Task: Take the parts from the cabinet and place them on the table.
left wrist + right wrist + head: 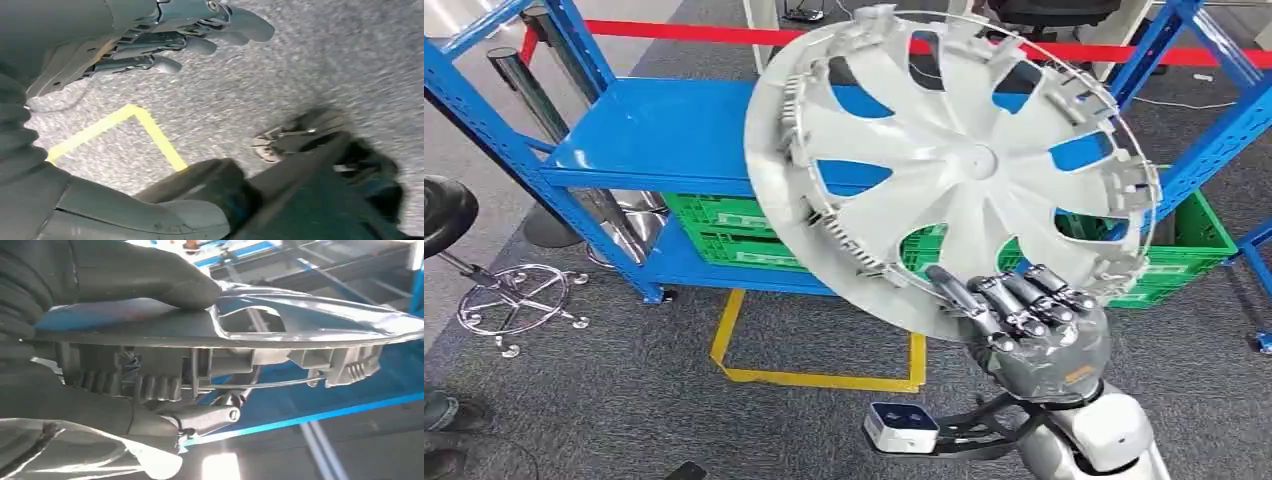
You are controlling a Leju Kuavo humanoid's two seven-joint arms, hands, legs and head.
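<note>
The right hand (1034, 330) grips a light-grey hubcap (944, 165) by its lower rim, fingers (1024, 300) on the ribbed inner side and thumb (145, 272) pressed on the smooth outer face. The hubcap stands tilted above the hand, in front of the blue cabinet (654, 135) with green crates (724, 230) beyond. The left hand (165, 35) hangs released over grey carpet (325, 60), holding nothing, yellow floor tape (150, 130) beneath it.

Bright, even light; blurred wrist views
</note>
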